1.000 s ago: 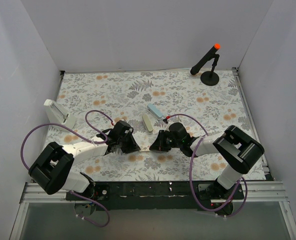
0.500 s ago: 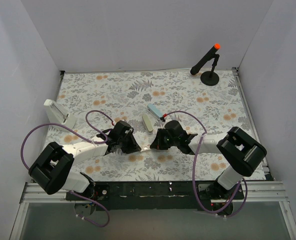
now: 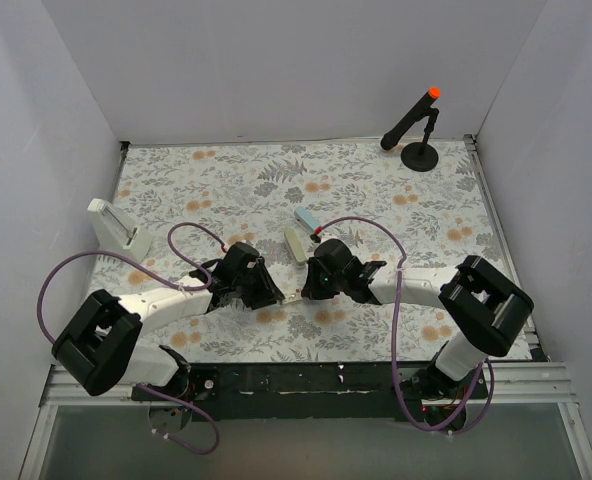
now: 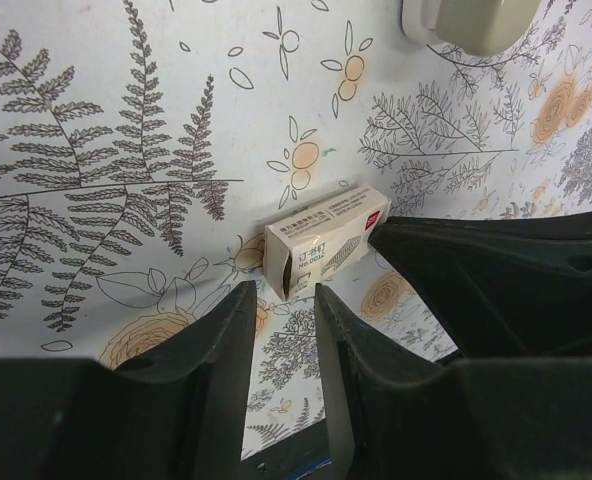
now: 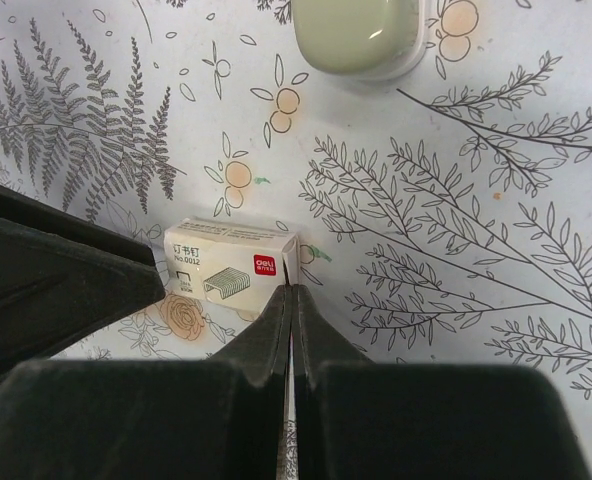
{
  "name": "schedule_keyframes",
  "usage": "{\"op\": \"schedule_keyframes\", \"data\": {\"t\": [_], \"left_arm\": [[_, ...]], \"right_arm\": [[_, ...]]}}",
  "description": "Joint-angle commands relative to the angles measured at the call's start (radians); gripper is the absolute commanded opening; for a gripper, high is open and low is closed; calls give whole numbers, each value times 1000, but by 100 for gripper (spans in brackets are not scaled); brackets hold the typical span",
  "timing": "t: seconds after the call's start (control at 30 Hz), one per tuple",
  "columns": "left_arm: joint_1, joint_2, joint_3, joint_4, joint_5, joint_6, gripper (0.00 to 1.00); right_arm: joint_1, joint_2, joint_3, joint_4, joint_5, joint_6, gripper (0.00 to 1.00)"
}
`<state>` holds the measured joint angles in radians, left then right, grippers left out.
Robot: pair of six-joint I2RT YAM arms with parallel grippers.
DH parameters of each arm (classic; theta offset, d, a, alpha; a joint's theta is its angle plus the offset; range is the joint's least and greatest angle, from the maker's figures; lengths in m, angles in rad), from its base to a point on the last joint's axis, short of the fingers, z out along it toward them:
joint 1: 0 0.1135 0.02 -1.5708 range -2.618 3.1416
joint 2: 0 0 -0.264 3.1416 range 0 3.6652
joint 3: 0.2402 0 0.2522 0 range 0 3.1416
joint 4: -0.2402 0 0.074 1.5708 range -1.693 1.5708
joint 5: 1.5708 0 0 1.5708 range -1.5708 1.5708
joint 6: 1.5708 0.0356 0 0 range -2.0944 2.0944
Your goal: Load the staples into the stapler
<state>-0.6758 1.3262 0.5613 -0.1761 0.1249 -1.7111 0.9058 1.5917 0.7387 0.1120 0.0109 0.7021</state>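
Left wrist: staple box [image 4: 324, 237] just beyond fingers [image 4: 226, 345]

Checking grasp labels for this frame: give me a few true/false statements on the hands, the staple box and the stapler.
1. The staple box lies on the table between the left hand and the right hand. True.
2. The right hand's fingers are spread wide. False: they are shut together, tips at the box's end.
3. The left hand grips the box. False: its fingers stand apart and the box lies just beyond their tips.
4. A pale green stapler lies on the table beyond the box. True.
5. The box rests on top of the stapler. False: it lies on the table, apart from the stapler.
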Motion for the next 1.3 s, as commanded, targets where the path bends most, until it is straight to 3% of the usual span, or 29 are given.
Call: {"op": "schedule_keyframes", "data": {"t": [0.0, 0.73, 1.27], "left_arm": [[4, -42, -11, 21, 21, -24, 30], [-8, 59, -31, 115, 36, -102, 23], [-38, 51, -20, 147, 67, -114, 22]], "right_arm": [[15, -22, 36, -81, 66, -23, 1], [35, -27, 56, -86, 60, -16, 1], [45, -18, 68, -77, 23, -12, 1]]}}
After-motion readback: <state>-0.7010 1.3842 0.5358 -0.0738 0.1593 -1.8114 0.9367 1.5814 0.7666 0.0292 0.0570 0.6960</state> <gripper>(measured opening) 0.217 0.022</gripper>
